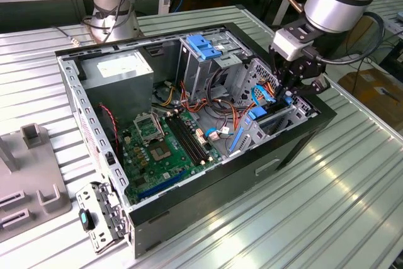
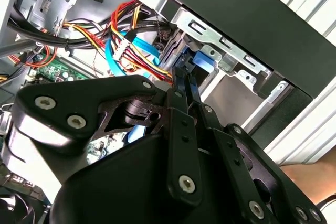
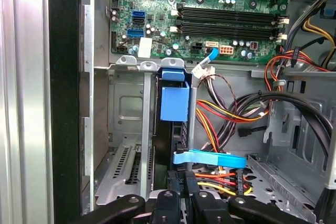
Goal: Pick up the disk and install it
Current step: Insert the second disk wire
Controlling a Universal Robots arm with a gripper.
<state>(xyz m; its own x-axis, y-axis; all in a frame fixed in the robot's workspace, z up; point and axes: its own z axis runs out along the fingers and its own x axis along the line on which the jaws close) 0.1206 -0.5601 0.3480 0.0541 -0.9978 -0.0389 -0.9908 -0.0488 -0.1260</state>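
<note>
**Q:** Where's the disk rn?

**A:** I see the flat grey-metal disk with the bright blue plastic carrier rail inside the black open-sided computer case. It's at the end on the exterior view's right, standing on edge in a slot of the bare-metal drive bay.

**Q:** Orientation?

**A:** It's edge-on to me in the first wrist view, just a thin dark slab w/ the blue end. Its long axis runs from the pincer towards the green motherboard, blue end nearest the board.

**Q:** Pincer?

**A:** Narrow. The black fingers sit close together, pinching the disk's thin edge, one each side. The arm reaches down into the case from the exterior view's right.

**Q:** Anything close by?

**A:** A light-blue flat cable crosses just beside the fingers, w/ a red-yellow wire bundle next to the slot. The case sits on the ribbed metal desk.
</note>
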